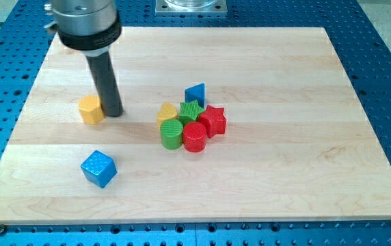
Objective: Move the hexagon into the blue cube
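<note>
2 yellow, 2 blue, 2 green, 2 red blocks (190, 121).

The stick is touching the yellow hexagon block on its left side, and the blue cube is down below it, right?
Not quite. My tip is against the right side of the yellow hexagon, not its left; the camera view shows the rod standing on the side toward the cluster of blocks. The rest is right: the blue cube sits below the hexagon, toward the view's bottom.
</note>
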Action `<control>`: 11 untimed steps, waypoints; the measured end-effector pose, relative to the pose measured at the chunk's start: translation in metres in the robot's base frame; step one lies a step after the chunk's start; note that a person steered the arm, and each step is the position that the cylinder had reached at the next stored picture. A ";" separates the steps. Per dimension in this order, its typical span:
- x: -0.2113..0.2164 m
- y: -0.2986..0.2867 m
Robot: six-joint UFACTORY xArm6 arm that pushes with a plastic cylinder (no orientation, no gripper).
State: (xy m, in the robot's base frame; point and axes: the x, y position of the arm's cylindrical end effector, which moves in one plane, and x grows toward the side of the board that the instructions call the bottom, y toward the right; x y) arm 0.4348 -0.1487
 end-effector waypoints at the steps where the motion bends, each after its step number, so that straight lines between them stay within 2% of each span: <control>1: -0.026 -0.003; 3: -0.056 -0.051; 4: 0.006 -0.056; 5: 0.040 -0.024; 7: -0.042 0.023; 8: -0.026 0.022; 9: 0.043 0.014; 10: 0.092 0.013; 11: 0.092 0.017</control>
